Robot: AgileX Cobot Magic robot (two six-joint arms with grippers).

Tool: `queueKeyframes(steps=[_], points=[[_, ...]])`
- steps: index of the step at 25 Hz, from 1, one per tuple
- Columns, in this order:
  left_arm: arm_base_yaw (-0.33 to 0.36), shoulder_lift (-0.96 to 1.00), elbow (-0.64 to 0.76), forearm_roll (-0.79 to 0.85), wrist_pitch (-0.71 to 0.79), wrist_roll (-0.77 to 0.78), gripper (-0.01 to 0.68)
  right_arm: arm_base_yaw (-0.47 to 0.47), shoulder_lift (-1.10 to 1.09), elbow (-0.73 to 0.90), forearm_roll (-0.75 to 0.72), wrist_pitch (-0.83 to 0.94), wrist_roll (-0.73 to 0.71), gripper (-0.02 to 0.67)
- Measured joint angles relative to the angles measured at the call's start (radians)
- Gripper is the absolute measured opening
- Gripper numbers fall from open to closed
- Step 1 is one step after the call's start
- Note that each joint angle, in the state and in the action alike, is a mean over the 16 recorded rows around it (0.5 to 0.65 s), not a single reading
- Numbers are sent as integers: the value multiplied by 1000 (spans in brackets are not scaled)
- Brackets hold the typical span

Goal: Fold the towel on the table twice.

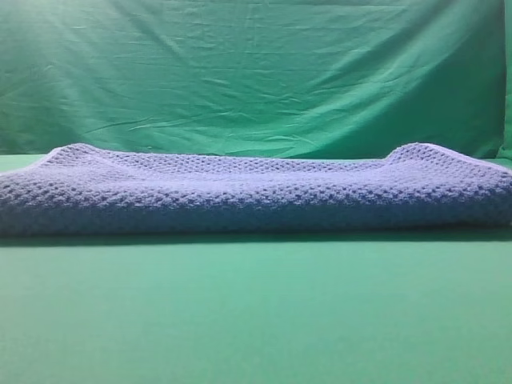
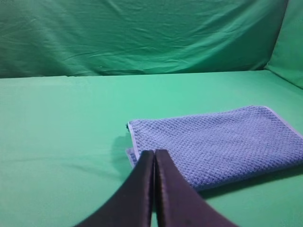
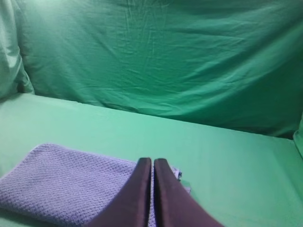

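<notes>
The blue-grey waffle-weave towel (image 1: pixel 256 192) lies flat across the green table (image 1: pixel 256 320), its long rounded edge toward the front and both far corners slightly raised. In the left wrist view my left gripper (image 2: pixel 154 152) is shut with nothing between its dark fingers, hovering at the towel's (image 2: pixel 222 142) near left corner, where layered hems show. In the right wrist view my right gripper (image 3: pixel 152 161) is also shut and empty, at the right end of the towel (image 3: pixel 61 184). Neither gripper appears in the exterior high view.
A wrinkled green cloth backdrop (image 1: pixel 256 72) stands upright behind the table. Bare green table surface (image 2: pixel 61 123) stretches left of the towel, and more of it (image 3: pixel 227 161) lies right of the towel up to the backdrop.
</notes>
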Motion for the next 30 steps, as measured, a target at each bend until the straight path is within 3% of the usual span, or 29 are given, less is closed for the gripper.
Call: queueKeyframes(steps=[9, 20, 30], points=[[0, -1, 121, 31, -150, -1, 0, 0, -46, 72, 17, -42, 0, 0], [0, 0, 346, 100, -396, 1, 0, 0, -47, 330, 18, -299, 0, 0], [0, 1, 426, -58, -435, 1, 0, 0, -47, 518, 18, -415, -2, 0]])
